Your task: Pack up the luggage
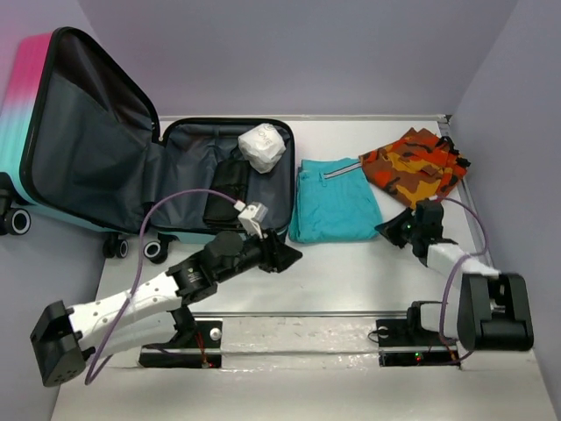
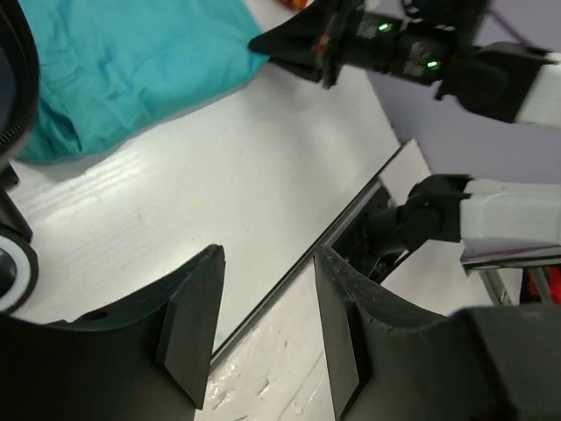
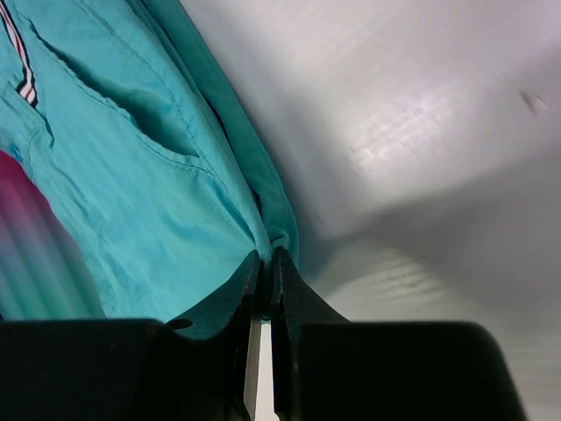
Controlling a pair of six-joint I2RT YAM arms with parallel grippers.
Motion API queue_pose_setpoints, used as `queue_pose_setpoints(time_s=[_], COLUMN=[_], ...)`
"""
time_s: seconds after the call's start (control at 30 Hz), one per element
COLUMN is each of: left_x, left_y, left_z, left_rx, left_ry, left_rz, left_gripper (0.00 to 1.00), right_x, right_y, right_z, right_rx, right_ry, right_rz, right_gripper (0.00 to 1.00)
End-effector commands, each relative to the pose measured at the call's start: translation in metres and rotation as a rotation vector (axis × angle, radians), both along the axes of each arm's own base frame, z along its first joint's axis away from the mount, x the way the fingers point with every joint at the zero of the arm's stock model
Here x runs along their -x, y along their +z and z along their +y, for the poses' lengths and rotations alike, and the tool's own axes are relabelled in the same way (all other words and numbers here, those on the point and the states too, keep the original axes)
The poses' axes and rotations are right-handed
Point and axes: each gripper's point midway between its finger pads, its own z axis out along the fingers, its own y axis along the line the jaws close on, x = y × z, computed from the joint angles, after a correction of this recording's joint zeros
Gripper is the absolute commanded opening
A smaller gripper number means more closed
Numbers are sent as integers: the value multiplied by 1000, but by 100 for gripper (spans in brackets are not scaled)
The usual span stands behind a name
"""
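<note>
The luggage (image 1: 96,149) lies open at the left, its pink-to-teal lid leaning on the wall, dark grey lining showing. In its flat half are a white bundle (image 1: 261,146) and a black pouch (image 1: 228,189). Folded teal shorts (image 1: 333,200) lie right of it. My right gripper (image 1: 383,230) is shut on the near right corner of the teal shorts (image 3: 131,175), jaws pinching the hem in the right wrist view (image 3: 266,259). My left gripper (image 1: 294,254) is open and empty above the bare table by the luggage's near edge; it also shows in the left wrist view (image 2: 267,263).
An orange camouflage garment (image 1: 414,164) lies at the back right by the wall. A luggage wheel (image 2: 13,272) sits close to the left gripper. Grey walls close in the table at the back and both sides. The arm bases stand on a metal strip (image 1: 298,338) at the near edge.
</note>
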Motion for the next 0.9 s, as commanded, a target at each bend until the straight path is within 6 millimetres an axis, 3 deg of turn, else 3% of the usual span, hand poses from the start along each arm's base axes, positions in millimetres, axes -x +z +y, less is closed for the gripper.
queue_pose_setpoints(time_s=[0.0, 0.07, 0.1, 0.13, 0.2, 0.23, 0.37, 0.5, 0.53, 0.57, 0.63, 0.77, 0.87], left_x=[-9, -10, -10, -11, -11, -12, -26, -39, -46, -51, -65, -97, -119], left_y=[-5, -23, -29, -43, -54, -58, -84, -95, -96, -97, -107, -120, -116], left_z=[-25, -35, -37, -40, -41, -42, -33, -42, -49, -50, -53, -55, -61], left_rx=[-3, -37, -54, -85, -116, -127, -206, -257, -277, -287, -328, -373, -435], left_ry=[95, 114, 139, 158, 194, 207, 322, 364, 382, 402, 435, 468, 498], left_rz=[23, 66, 72, 96, 97, 99, 91, 82, 66, 59, 52, 64, 14], left_gripper=[57, 58, 59, 61, 66, 69, 86, 94, 95, 95, 95, 93, 92], right_x=[46, 62, 65, 76, 79, 86, 96, 98, 97, 97, 91, 82, 79], right_y=[-7, 10, 28, 26, 35, 30, 30, 31, 30, 28, 31, 29, 20], right_z=[-25, -38, -41, -44, -35, -32, -19, -17, -18, -19, -20, -19, -15], right_rx=[128, 179, 184, 186, 142, 133, 106, 118, 122, 125, 137, 141, 115], right_ry=[-92, -153, -179, -206, -181, -169, -82, -47, -51, -51, -49, -33, -26], right_rz=[82, 54, -13, 13, -31, 1, 51, 42, 47, 61, 46, 46, 61], right_gripper=[7, 7, 7, 7, 8, 8, 10, 43, 59, 64, 71, 71, 71])
